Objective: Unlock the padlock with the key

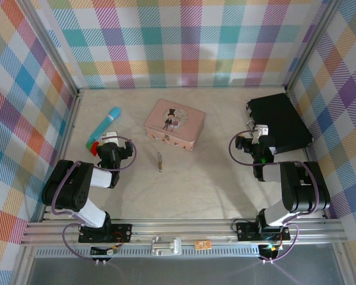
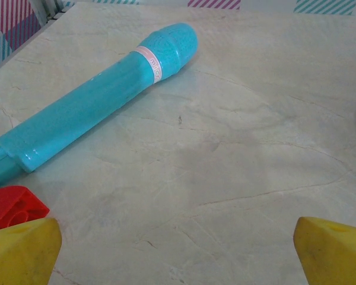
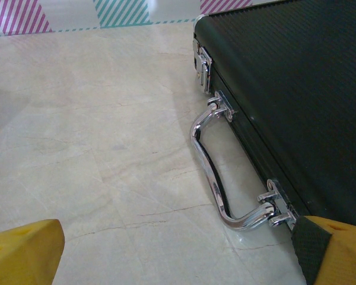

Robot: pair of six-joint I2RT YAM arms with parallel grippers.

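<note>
A tiny thin metal sliver, the key (image 1: 160, 161), lies on the table in front of the pink tin (image 1: 174, 123), between the two arms. The padlock is too small to pick out from it in the top view. My left gripper (image 1: 110, 141) (image 2: 178, 252) is open low over bare table, left of the key, its yellow fingertips (image 2: 24, 249) wide apart with nothing between them. My right gripper (image 1: 258, 133) (image 3: 178, 252) is open too, far right of the key, with table and the black case's chrome handle in view between its fingertips (image 3: 24, 252).
A turquoise tube (image 2: 95, 101) and a red piece (image 2: 12, 205) lie just left of the left gripper. A black case (image 3: 296, 89) with a chrome handle (image 3: 216, 178) sits close to the right gripper's right finger. Plaid walls enclose the table.
</note>
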